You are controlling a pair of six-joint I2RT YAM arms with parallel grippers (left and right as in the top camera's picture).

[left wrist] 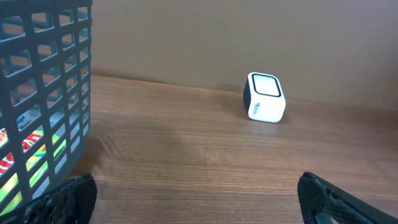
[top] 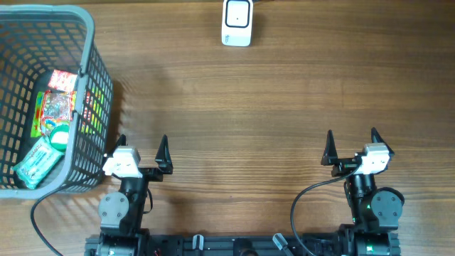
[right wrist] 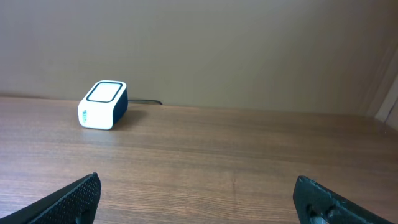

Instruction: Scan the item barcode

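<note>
We find both arms moving at the near edge of the brown wood-grain table (top: 284, 99), well apart from each other. The left gripper (top: 142, 142) stands released, its two black fingers (top: 164, 146) spread wide with nothing between them. The right gripper (top: 352, 139) is likewise spread wide and empty. Neither tool touches any object.

The grey plastic lattice basket (top: 89, 85) sits at the left of the table, with its near corner just beside the left gripper. Inside it we note a red and green printed packet (top: 57, 107) lying flat. A mint-green wrapped packet (top: 35, 162) lies just beside that one, toward the near wall of the basket. We cannot make out a barcode on either packet.

The white box-shaped barcode scanner with a dark-framed window (top: 237, 21) stands at the far edge of the table, roughly midway across, well apart from the basket and from both grippers. In the right wrist view a thin black cable (right wrist: 146, 101) runs from behind the scanner along the foot of the back wall. In the left wrist view the basket wall fills the left side and coloured packaging shows through its openings.
</note>
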